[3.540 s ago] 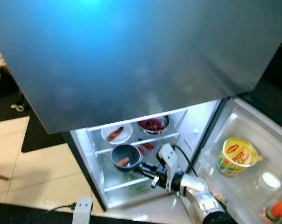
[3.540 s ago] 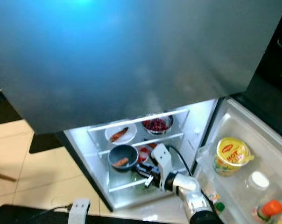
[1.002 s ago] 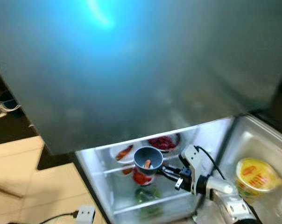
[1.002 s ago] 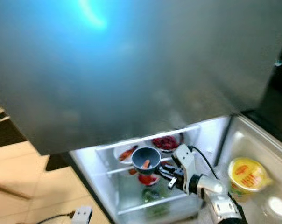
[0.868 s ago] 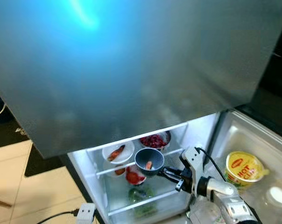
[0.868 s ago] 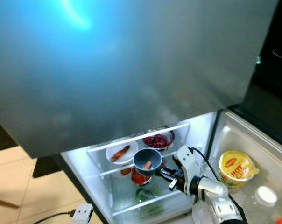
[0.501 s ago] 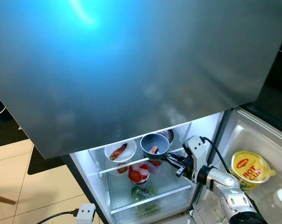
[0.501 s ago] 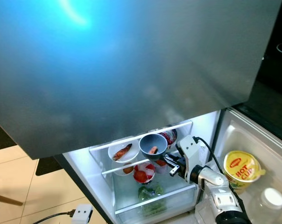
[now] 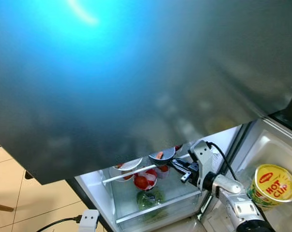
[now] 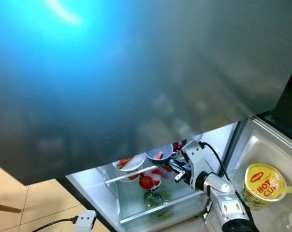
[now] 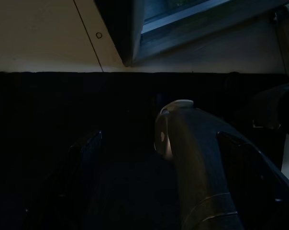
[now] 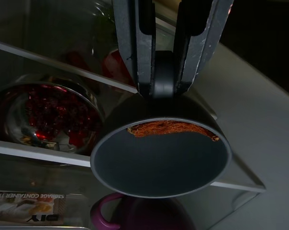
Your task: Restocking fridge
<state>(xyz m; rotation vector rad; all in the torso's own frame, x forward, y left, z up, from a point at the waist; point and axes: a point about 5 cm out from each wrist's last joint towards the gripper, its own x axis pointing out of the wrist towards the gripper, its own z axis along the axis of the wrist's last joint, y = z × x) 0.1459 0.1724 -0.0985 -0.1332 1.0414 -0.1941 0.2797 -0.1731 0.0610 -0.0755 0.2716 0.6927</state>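
Grey pan (image 12: 161, 153) with an orange-brown food strip (image 12: 171, 128) inside — handle pinched between the right gripper (image 12: 166, 81) fingers, held inside the open fridge (image 9: 151, 205) at upper shelf (image 12: 49, 153) level, beside a steel bowl of red berries (image 12: 49, 117).

floor: beige tiles (image 9: 20, 212) | light: blue glare (image 9: 83, 14) | mat: dark (image 9: 30, 175)

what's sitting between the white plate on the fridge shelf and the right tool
The dark pan holding a reddish piece of food, gripped by its handle in the right tool, lies between it and the white plate; the right eye view shows this.
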